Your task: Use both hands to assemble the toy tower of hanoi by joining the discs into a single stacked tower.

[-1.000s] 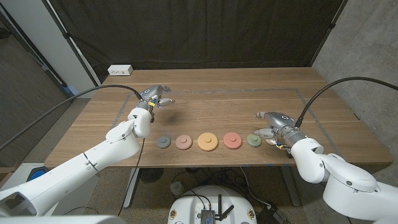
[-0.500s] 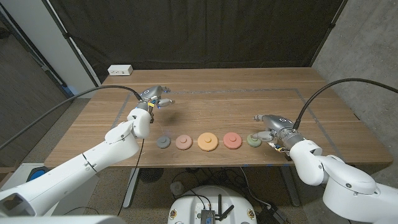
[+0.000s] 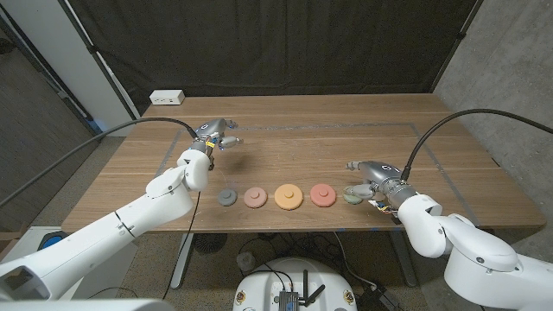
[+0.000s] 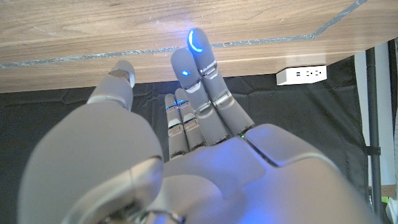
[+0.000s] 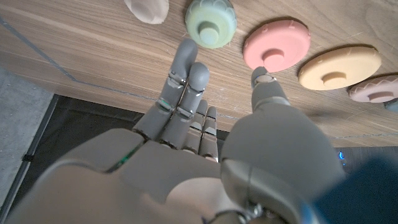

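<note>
Two hands were over the wooden table. The right hand, at the right of the head picture, held nothing, its fingers apart and reaching just beside the green disc, which it partly covered. Left of that, along the lower middle, lay the red disc, the orange disc, the pink disc and the grey disc, in a row, each apart. The left hand hovered at the upper left, well apart from them, fingers spread and empty. A white power strip sat at the far left corner.
</note>
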Available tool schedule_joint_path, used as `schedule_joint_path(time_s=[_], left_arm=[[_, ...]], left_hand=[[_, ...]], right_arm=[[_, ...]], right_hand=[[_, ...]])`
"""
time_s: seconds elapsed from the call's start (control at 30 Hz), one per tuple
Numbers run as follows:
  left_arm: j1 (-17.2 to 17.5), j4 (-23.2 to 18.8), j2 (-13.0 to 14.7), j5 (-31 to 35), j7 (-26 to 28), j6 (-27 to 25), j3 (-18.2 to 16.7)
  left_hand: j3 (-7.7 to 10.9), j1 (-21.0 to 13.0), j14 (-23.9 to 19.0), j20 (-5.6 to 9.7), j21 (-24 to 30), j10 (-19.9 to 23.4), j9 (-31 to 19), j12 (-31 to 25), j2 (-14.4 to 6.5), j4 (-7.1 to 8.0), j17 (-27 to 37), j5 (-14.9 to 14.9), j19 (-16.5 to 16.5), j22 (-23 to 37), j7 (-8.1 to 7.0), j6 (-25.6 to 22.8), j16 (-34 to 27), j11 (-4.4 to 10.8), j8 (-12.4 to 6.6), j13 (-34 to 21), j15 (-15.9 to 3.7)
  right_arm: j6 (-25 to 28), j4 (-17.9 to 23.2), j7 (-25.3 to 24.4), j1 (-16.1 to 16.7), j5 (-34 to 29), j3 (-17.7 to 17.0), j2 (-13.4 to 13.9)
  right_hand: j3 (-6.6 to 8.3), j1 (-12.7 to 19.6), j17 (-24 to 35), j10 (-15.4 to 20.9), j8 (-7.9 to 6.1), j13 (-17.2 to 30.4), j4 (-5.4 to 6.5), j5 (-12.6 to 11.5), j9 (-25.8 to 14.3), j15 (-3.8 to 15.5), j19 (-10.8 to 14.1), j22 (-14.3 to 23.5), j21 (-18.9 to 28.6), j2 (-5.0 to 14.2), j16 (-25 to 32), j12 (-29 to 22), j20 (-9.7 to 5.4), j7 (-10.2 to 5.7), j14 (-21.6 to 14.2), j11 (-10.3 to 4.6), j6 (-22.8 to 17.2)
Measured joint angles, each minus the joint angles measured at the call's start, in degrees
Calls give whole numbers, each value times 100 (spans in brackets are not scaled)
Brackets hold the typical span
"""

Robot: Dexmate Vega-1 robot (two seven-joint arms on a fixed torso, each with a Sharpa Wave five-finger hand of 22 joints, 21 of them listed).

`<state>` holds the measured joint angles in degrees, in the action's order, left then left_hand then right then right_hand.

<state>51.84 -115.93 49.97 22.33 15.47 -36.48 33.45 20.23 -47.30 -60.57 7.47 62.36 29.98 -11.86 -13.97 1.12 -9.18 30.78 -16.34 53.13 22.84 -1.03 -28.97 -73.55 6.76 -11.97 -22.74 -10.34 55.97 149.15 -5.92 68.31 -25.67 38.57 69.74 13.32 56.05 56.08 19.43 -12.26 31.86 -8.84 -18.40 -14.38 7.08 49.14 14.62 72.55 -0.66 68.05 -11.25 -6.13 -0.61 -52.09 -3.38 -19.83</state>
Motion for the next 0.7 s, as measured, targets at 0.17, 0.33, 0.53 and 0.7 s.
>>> schedule_joint_path(time_s=[0.17,0.33,0.53,0.7], left_arm=[[-4,31,0,-11,0,72,0],[-20,135,-8,-38,2,144,-8],[-58,204,-18,-55,3,212,-10],[-88,246,-23,-62,-2,261,-10]], left_hand=[[0,0,41,0,0,0,0,0,0,0,0,0,0,-1,0,0,0,0,0,0,20],[-17,0,41,0,22,0,0,0,0,-17,1,0,0,-1,0,0,-30,0,0,0,20],[-24,0,41,-30,44,0,0,22,0,-24,-10,0,-30,-27,0,0,-44,0,0,-27,20],[-24,0,41,-31,88,0,0,22,0,-24,-21,0,-30,-27,0,0,-44,0,0,-27,20]], right_arm=[[-7,-19,139,-143,-133,151,-91],[-11,-51,550,-295,-542,313,-203],[-12,-123,908,-513,-897,520,-387],[-23,-199,1222,-659,-1187,654,-531]], right_hand=[[2,0,-39,0,0,0,-1,0,0,-12,-13,-26,37,0,0,0,-14,0,50,0,0],[-22,0,-66,1,0,1,23,0,0,-13,-40,-54,45,0,0,0,-1,0,50,0,0],[-22,0,-66,-33,0,1,23,0,0,-13,-41,-66,78,0,0,0,0,-21,50,-30,21],[-46,0,-92,-61,0,-28,-1,0,0,8,-82,-90,115,0,0,0,0,-19,70,-1,145]])
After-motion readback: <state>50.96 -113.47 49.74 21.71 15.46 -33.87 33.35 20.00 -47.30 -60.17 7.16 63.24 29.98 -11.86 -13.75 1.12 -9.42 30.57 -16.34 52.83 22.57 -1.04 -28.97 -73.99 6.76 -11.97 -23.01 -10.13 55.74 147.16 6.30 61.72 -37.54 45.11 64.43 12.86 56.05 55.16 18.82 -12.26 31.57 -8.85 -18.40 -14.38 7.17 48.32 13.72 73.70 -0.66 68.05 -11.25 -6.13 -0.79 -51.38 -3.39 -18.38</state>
